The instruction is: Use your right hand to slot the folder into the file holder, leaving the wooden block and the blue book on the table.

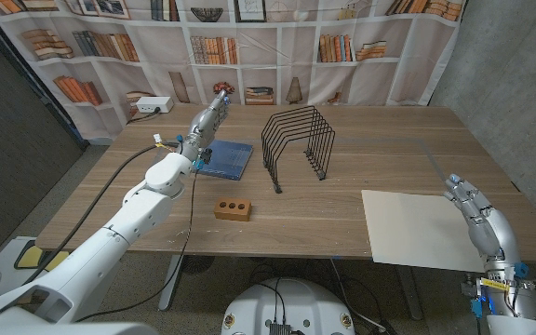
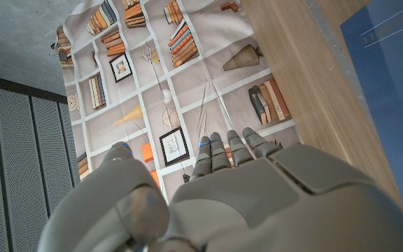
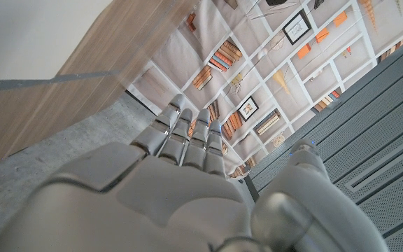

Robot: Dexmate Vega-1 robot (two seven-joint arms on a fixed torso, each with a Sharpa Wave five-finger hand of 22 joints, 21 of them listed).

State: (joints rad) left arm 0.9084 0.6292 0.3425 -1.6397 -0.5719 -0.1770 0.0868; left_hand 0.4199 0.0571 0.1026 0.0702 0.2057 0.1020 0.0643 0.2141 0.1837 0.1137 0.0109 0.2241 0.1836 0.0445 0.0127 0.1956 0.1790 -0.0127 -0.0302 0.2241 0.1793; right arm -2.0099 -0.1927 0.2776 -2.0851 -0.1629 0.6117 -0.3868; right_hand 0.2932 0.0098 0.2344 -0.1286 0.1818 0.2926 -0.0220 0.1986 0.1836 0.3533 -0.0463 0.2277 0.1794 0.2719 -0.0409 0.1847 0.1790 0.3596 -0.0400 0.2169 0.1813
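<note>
The cream folder [image 1: 415,228] lies flat at the table's front right corner; a strip of it shows in the right wrist view [image 3: 33,35]. The black wire file holder [image 1: 298,140] stands upright at mid-table. A wooden block [image 1: 233,208] with three holes sits in front of it to the left. The blue book [image 1: 225,158] lies left of the holder, and its corner shows in the left wrist view [image 2: 390,91]. My right hand [image 1: 477,214] hovers at the folder's right edge, fingers straight, holding nothing. My left hand [image 1: 207,119] is stretched over the table behind the book, empty.
A white power strip [image 1: 150,106] lies at the table's back left corner. A bookshelf-print curtain [image 1: 249,46] hangs behind the table. Bare wood lies between the folder and the file holder.
</note>
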